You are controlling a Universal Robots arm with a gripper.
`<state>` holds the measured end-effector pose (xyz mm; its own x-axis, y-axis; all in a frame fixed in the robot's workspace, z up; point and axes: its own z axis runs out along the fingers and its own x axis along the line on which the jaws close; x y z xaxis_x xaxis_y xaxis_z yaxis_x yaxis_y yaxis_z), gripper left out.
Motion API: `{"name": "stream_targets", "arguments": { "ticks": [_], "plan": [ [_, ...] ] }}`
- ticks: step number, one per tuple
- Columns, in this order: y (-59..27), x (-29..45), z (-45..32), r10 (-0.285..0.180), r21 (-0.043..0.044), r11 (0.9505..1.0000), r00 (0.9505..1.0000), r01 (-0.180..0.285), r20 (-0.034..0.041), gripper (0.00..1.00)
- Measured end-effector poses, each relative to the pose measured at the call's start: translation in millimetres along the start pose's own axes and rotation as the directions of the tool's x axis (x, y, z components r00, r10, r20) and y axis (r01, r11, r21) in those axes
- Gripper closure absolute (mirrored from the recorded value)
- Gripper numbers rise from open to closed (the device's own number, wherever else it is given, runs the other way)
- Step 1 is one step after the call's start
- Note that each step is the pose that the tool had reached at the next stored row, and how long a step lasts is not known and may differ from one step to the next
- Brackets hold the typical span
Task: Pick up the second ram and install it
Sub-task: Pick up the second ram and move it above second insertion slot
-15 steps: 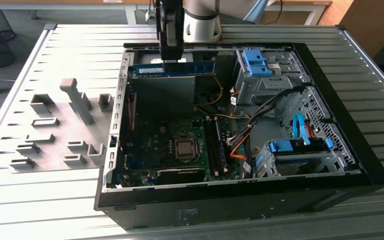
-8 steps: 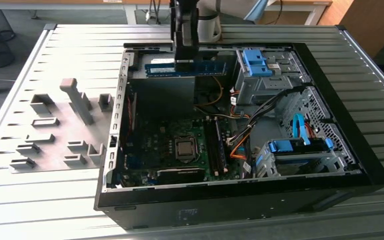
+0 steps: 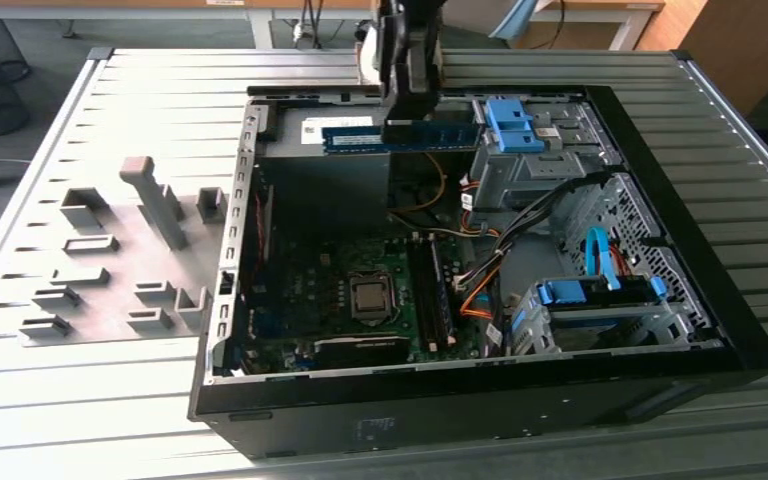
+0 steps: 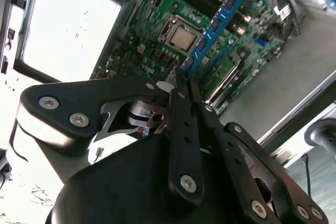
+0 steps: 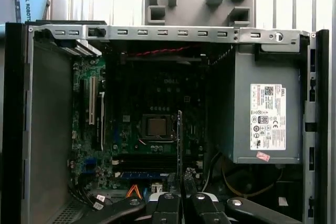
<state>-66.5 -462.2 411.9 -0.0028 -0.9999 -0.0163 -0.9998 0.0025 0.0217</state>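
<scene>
Pick is done, install is not. In the exterior view, from its left: the grey fixture blocks sit on the slatted table with no stick on them that I can make out. Next is the open PC case. The gripper hangs over the case's far end, clamped narrow on the second ram. The stick is in the air with its long side level, above the case and not touching the board. The motherboard and memory slots lie below and nearer the camera, well apart from the stick. The blue drive-bay latches are just to its right.

Pose: the arm drops in from above with the fingers pointing down. In the second wrist view the gripper pinches the stick's flat faces. In the first wrist view the stick shows edge-on, about over the CPU socket. Can't tell whether another stick is already seated.
</scene>
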Motion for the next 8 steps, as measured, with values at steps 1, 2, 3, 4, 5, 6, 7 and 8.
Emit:
{"name": "stream_targets", "arguments": {
  "ticks": [1,2,3,4,5,6,7,8],
  "plan": [
    [-3.7,0.0,0.1,0.001,0.0001,1.0000,1.0000,-0.001,0.0001,0.86],
    [-7.4,-0.1,0.3,0.001,0.0000,1.0000,1.0000,-0.001,0.0001,0.86],
    [-11.1,-0.1,0.4,0.001,0.0001,1.0000,1.0000,-0.001,0.0001,0.86],
    [-15.0,-0.1,0.5,0.001,0.0001,1.0000,1.0000,-0.001,0.0002,0.86],
    [-18.8,-0.1,0.6,0.001,0.0001,1.0000,1.0000,-0.001,0.0001,0.86],
    [-22.5,-0.1,0.7,0.002,0.0001,1.0000,1.0000,-0.002,0.0001,0.86],
    [-24.9,-0.1,0.7,0.002,0.0001,1.0000,1.0000,-0.002,0.0001,0.86],
    [-25.3,0.0,0.7,0.002,0.0001,1.0000,1.0000,-0.002,0.0001,0.86]
  ]
}}
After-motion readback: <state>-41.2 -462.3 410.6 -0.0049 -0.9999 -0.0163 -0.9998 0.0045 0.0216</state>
